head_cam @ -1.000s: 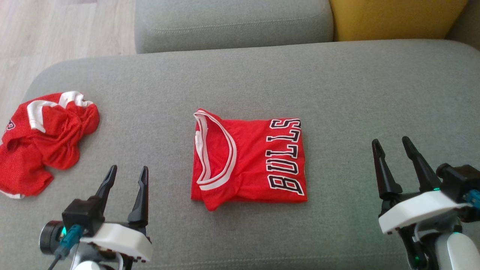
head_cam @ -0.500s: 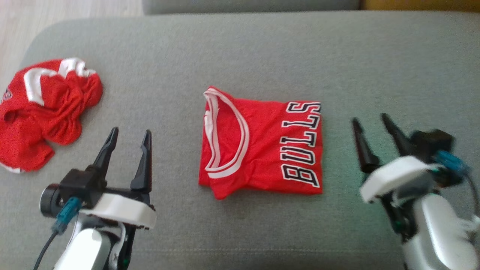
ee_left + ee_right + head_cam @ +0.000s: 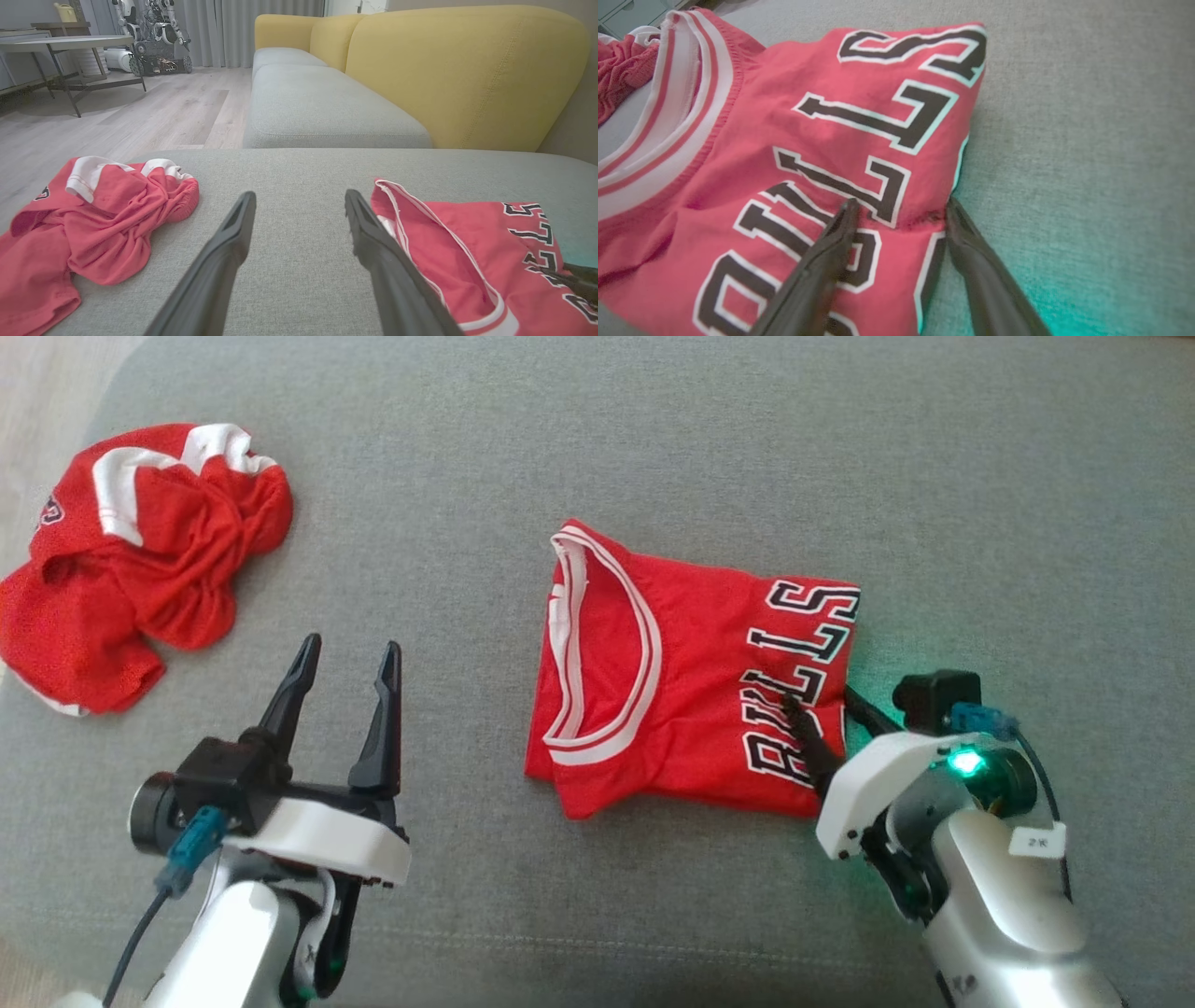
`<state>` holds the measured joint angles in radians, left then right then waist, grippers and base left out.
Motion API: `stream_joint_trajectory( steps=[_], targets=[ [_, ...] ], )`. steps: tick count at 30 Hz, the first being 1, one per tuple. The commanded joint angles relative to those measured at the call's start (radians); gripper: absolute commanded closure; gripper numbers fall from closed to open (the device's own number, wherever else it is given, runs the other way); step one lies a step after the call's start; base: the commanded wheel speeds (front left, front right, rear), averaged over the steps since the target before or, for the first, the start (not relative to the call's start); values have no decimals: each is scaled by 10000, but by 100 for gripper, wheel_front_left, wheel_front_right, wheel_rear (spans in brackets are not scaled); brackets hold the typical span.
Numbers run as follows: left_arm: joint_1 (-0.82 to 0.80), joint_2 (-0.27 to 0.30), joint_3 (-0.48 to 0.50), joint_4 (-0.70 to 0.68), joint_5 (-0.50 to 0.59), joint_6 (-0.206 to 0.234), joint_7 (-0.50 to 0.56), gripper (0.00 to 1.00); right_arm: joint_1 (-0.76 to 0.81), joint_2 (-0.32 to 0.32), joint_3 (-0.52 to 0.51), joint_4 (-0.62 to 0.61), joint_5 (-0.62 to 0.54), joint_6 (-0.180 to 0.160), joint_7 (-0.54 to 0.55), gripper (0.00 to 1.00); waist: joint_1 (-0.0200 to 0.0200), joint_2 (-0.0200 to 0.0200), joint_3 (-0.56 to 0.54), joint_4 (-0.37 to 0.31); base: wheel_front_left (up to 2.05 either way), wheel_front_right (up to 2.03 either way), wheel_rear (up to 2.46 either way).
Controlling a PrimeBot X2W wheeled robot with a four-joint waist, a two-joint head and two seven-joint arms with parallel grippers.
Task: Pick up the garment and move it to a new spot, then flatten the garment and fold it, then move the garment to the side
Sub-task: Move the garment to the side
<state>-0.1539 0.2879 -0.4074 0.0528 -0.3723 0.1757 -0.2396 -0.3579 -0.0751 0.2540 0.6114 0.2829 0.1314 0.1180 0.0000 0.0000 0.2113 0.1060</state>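
Currently the right gripper (image 3: 901, 204) has its two dark fingers spread across the right-hand edge of the folded red Bulls jersey (image 3: 691, 691), at the centre right of the head view. One finger lies on top of the black lettering, the other sits at the fabric's edge against the grey sofa cushion (image 3: 653, 448), and nothing is pinched yet. Since the jersey already lies folded in the middle of the frame, the step in hand looks like the final move to the side. To do it well, the outer finger should slide under all the layers before the fingers close, so the whole stack comes along rather than the top layer peeling open; a low, slow carry would protect the fold. The left gripper (image 3: 351, 644), spread and empty at the lower left, could support the collar side. The crumpled red garment (image 3: 149, 551) at the upper left lies well apart from both.
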Motion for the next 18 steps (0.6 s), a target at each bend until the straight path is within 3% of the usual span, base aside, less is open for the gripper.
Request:
stream_joint_trajectory(
  steps=[1, 10, 18],
  targets=[
    [-495, 150, 434, -251, 26, -16, -93, 0, -110, 170, 312, 31, 153, -7, -39, 100, 0, 0, -14, -81, 0, 0, 0],
    [-443, 168, 544, -217, 26, 62, -145, 0, -423, 17, 375, 147, 338, -7, -777, 100, 0, 0, -120, -644, 0, 0, 0],
    [-547, 98, 539, -371, 42, 79, -172, 0, -730, -1135, -393, -177, 21, -7, -898, 100, 0, 0, -70, -1318, 0, 0, 0]
  ],
)
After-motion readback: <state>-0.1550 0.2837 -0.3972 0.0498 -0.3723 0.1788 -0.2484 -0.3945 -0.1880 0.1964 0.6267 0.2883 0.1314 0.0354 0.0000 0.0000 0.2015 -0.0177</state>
